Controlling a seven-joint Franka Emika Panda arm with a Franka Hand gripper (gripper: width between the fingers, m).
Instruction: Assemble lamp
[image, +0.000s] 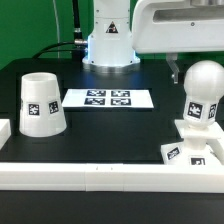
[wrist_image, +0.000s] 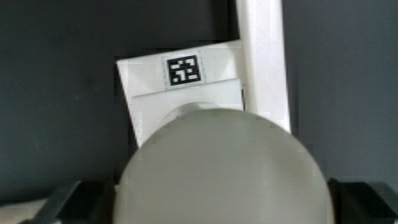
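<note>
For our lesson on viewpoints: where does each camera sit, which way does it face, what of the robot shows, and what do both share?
Exterior view: off the robot, low behind the rail, facing across the table to the pedestal; the arm shows overhead.
Wrist view: on the wrist, looking down on the bulb; the claw's fingertips show.
Shared: bulb and lamp base.
</note>
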